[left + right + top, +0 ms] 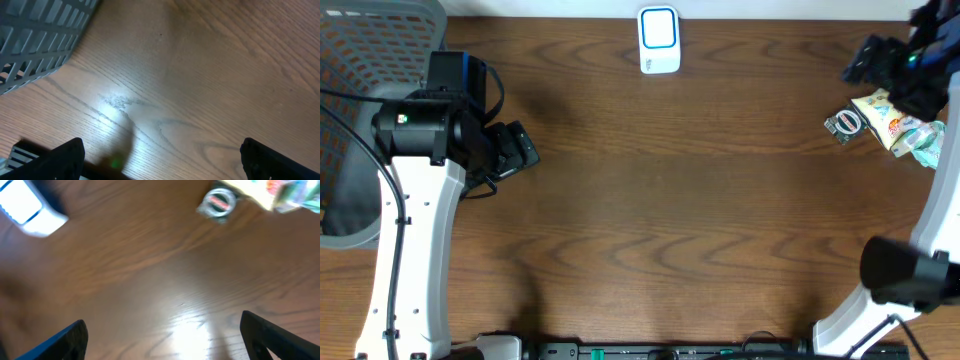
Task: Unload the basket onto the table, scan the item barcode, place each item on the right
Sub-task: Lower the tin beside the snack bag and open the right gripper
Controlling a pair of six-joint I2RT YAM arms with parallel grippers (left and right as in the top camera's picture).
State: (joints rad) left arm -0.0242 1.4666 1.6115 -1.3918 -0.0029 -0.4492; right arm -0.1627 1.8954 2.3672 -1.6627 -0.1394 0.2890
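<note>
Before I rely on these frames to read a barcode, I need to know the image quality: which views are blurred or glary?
Overhead: sharp except for the motion-blurred right gripper, evenly lit, soft shadows on the table. Left wrist: wood grain crisp, one bright glare patch. Right wrist: motion-blurred, white scanner and round item smeared, glare near the bottom.

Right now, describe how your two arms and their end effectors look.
The left arm and right arm are white links joined by black rounded joint housings. A black cable runs along the left arm's link, and a small green light glows on its upper joint. The left end effector and right end effector both have black, blocky fingers.
</note>
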